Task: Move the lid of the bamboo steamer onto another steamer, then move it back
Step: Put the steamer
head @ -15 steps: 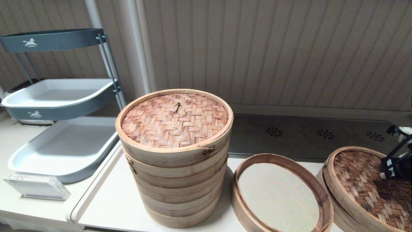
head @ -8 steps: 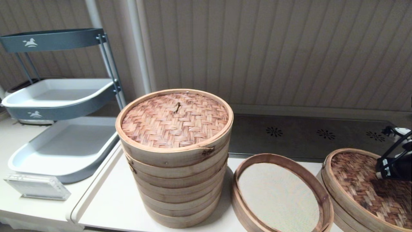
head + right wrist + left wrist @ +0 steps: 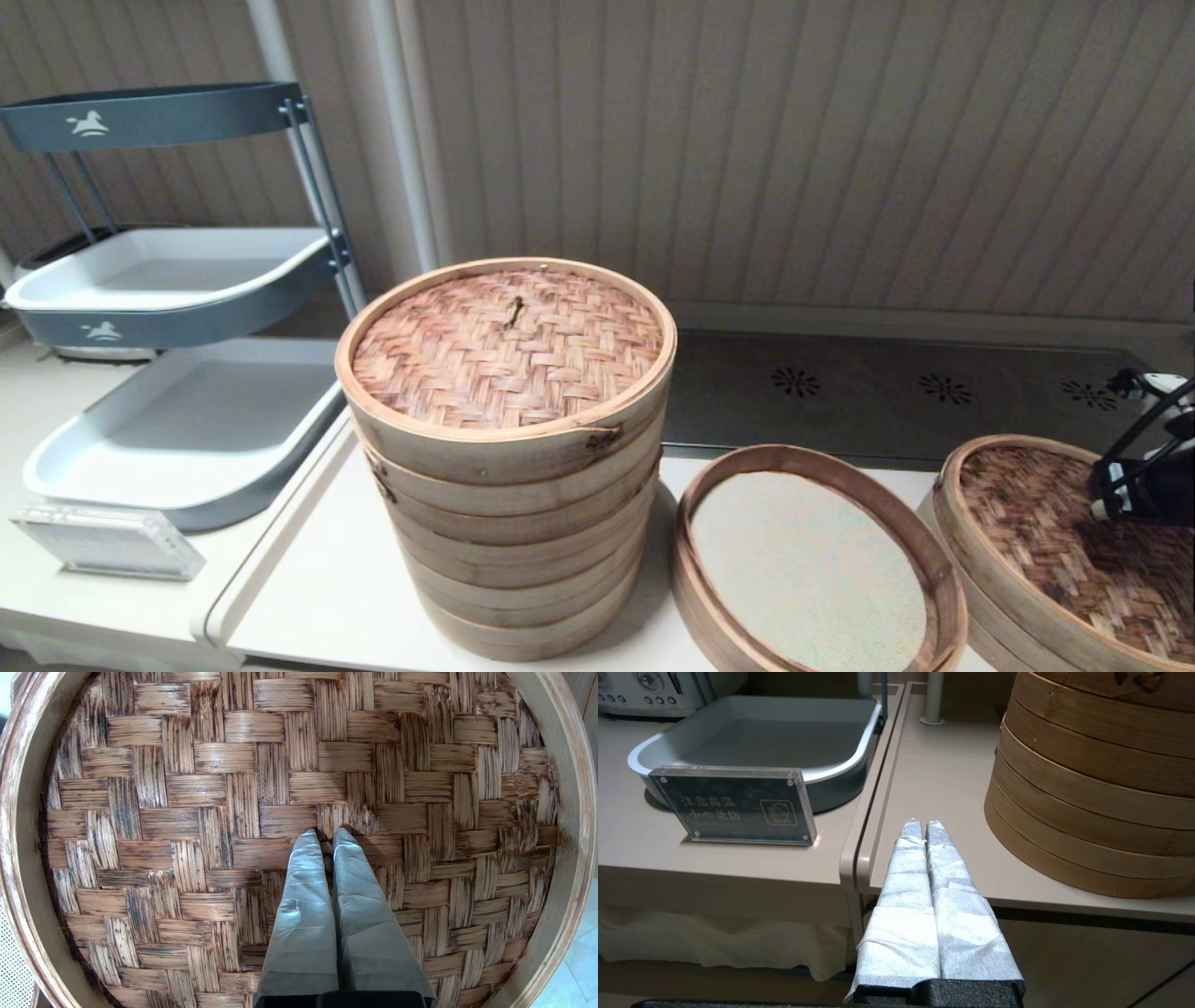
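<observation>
The bamboo steamer lid (image 3: 1046, 532), dark mottled weave inside a pale rim, lies at the table's right edge on a low steamer. Its weave (image 3: 187, 812) fills the right wrist view. My right gripper (image 3: 325, 835) points down at the lid's middle, shut on the tiny centre loop (image 3: 327, 851), and it shows at the right edge of the head view (image 3: 1111, 499). The other steamer (image 3: 803, 455), with a reddish-brown rim and a flat cream liner, stands uncovered just left of the lid. My left gripper (image 3: 923, 823) is shut on nothing, parked at the table's front edge.
A tall pale stack of steamers (image 3: 509, 485) with a reddish-tan woven lid (image 3: 509, 345) stands left of centre. Left of it are a grey tiered tray rack (image 3: 177, 411) and an acrylic sign (image 3: 733, 805). A dark perforated strip (image 3: 896, 387) runs along the wall.
The right gripper has shifted slightly left and down, and the dark lid has sunk a little with it. The left arm has not moved.
</observation>
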Controlling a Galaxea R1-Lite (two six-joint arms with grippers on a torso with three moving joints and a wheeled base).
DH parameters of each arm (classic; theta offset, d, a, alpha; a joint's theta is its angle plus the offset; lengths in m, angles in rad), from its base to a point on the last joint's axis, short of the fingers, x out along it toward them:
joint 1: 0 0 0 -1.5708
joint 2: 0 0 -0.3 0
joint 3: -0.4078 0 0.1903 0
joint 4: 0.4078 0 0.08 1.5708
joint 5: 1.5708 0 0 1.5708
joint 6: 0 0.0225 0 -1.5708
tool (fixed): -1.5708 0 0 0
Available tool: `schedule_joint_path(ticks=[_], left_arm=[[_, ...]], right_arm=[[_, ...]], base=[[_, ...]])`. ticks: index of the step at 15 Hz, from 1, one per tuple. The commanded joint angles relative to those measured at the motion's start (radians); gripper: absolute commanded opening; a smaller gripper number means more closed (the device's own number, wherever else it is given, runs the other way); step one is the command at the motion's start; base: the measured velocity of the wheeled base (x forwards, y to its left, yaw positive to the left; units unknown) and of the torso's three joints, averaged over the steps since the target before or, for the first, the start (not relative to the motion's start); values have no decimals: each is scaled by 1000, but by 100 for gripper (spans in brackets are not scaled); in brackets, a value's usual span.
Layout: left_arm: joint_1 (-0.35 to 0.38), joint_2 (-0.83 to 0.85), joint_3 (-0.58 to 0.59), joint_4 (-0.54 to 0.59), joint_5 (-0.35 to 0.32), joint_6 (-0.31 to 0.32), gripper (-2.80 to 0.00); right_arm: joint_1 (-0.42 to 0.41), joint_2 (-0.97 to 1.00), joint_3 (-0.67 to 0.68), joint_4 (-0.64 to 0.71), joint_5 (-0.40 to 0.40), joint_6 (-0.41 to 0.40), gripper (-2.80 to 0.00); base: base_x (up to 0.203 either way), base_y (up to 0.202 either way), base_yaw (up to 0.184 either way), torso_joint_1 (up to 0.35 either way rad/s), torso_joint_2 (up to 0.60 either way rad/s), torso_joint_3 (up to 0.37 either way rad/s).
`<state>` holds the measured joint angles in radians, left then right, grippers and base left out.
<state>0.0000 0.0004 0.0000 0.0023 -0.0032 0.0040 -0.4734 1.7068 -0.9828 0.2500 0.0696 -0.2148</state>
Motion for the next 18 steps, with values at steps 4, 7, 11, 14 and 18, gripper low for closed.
schedule_joint_path(ticks=[4, 7, 11, 14, 18], left_arm=[[0, 1, 3, 1, 0, 1, -280], [0, 1, 3, -1, 0, 1, -280], [0, 1, 3, -1, 0, 1, -280], [0, 1, 3, 0, 0, 0, -280], [0, 1, 3, 1, 0, -1, -280]], right_arm=[[-1, -4, 6, -1, 1, -2, -280], [-2, 0, 4, -1, 1, -2, 0], [-9, -25, -2, 0, 8, 0, 0], [-12, -107, 4, 7, 38, 0, 0], [-11, -398, 61, 25, 108, 2, -280]], base=[[0, 0, 0, 0, 0, 0], [0, 0, 0, 0, 0, 0], [0, 0, 0, 0, 0, 0], [0, 0, 0, 0, 0, 0], [0, 0, 0, 0, 0, 0]])
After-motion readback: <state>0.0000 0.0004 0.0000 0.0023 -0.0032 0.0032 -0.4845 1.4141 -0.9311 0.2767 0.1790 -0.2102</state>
